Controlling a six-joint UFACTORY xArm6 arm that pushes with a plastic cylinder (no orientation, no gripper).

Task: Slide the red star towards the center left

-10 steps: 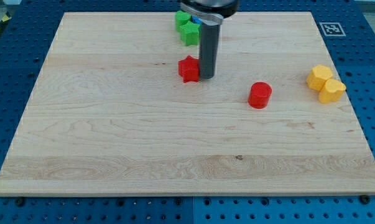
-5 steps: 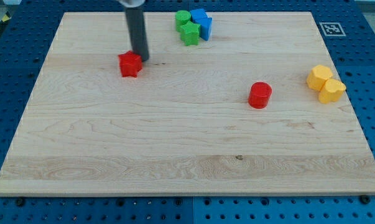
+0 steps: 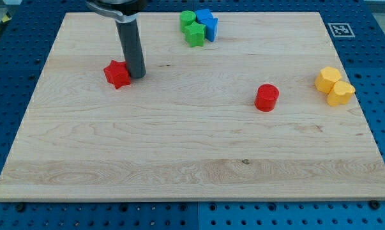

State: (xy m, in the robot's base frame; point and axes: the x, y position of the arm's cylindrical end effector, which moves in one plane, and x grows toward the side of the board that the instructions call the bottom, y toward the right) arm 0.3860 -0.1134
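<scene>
The red star (image 3: 117,74) lies on the wooden board (image 3: 179,147) in its upper left part. My tip (image 3: 136,76) stands right against the star's right side, touching it or nearly so. The dark rod rises from there toward the view's top edge.
A red cylinder (image 3: 267,98) sits right of centre. Two yellow blocks (image 3: 334,85) lie together near the right edge. Two green blocks (image 3: 191,28) and two blue blocks (image 3: 207,23) cluster at the top middle. A marker tag (image 3: 341,29) sits at the top right corner.
The red star has slid from near the top middle to the upper left, with my tip following on its right side. The other blocks have not moved.
</scene>
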